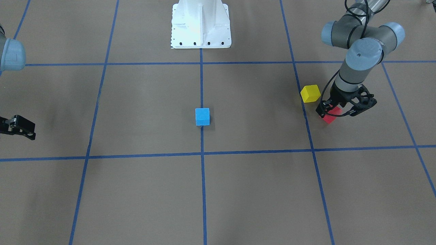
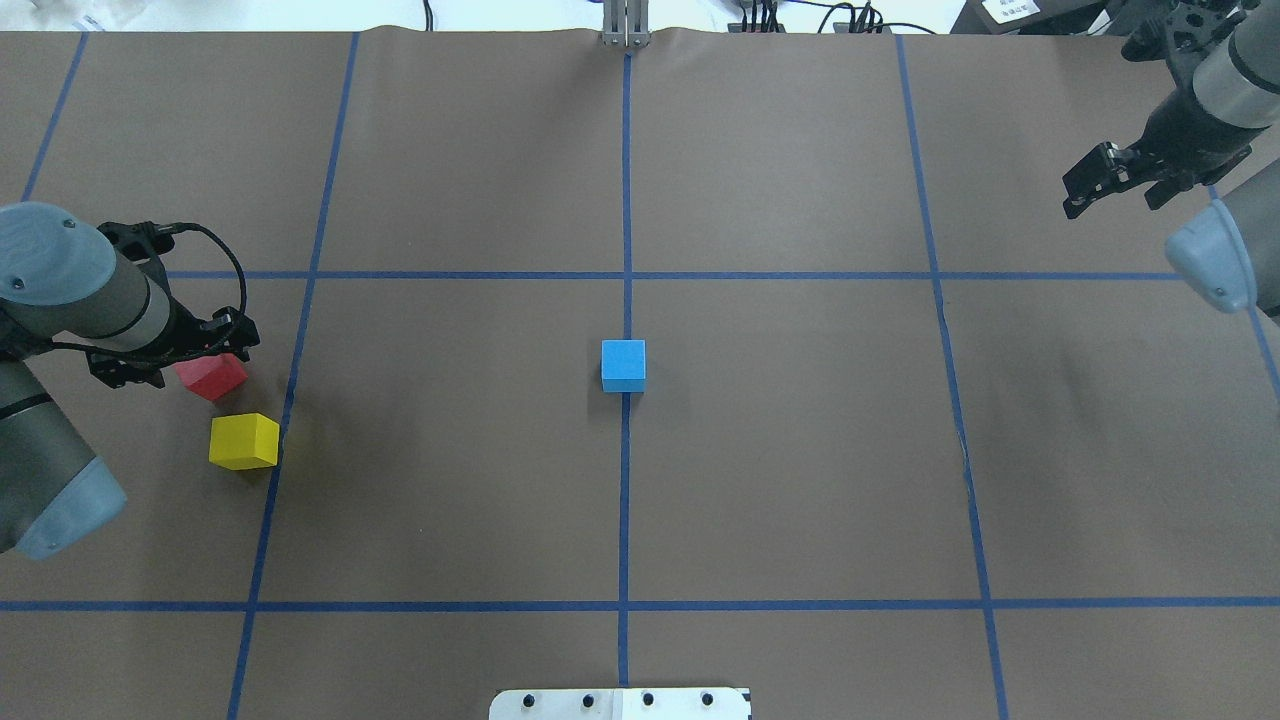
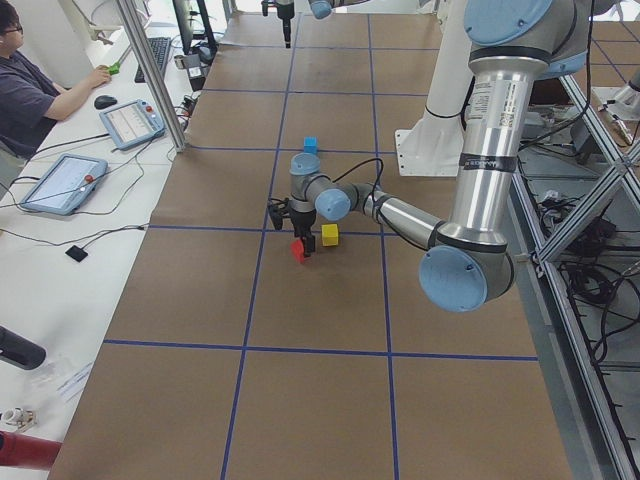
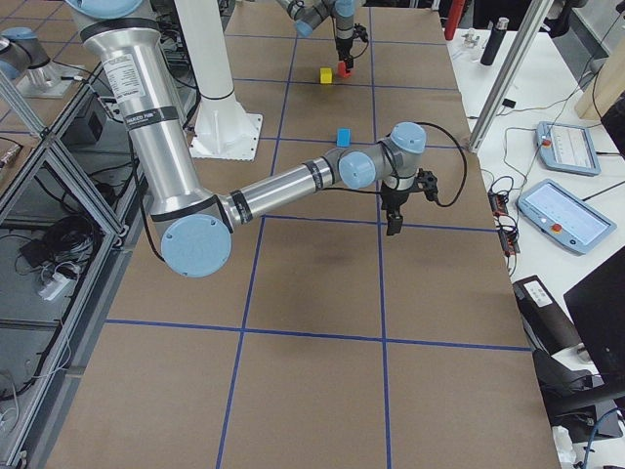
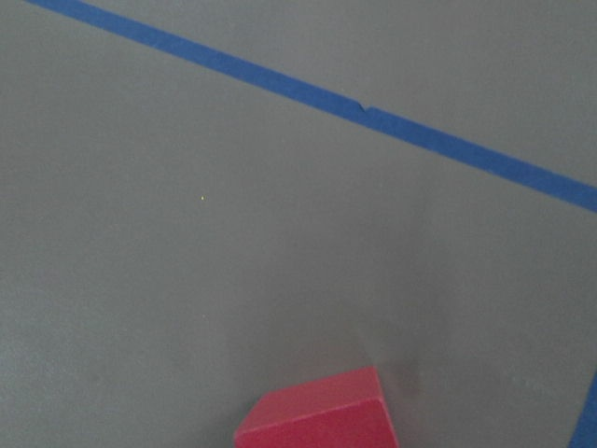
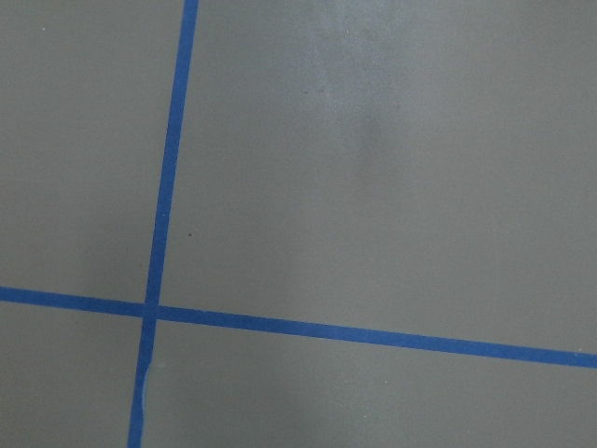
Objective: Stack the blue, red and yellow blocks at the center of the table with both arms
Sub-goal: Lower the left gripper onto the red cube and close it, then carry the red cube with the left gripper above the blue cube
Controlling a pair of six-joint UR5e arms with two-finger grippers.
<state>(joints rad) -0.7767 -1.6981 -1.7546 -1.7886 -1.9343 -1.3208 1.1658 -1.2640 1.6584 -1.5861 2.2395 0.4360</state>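
The blue block (image 1: 202,116) (image 2: 623,365) sits alone at the table's centre on a tape line. The yellow block (image 1: 310,93) (image 2: 243,441) and the red block (image 1: 331,116) (image 2: 212,377) lie close together on the robot's left side. My left gripper (image 1: 337,112) (image 2: 188,355) is down over the red block. Its jaws stand on either side of the block and look open, with a gap showing on one side. The red block fills the bottom edge of the left wrist view (image 5: 317,415). My right gripper (image 1: 15,128) (image 2: 1108,195) is open and empty, far off at the table's right side.
The white robot base (image 1: 201,23) (image 2: 620,703) stands at the near middle edge. Blue tape lines (image 2: 627,200) grid the brown table. A desk with tablets (image 3: 60,180) and a seated operator (image 3: 25,100) runs along the far edge.
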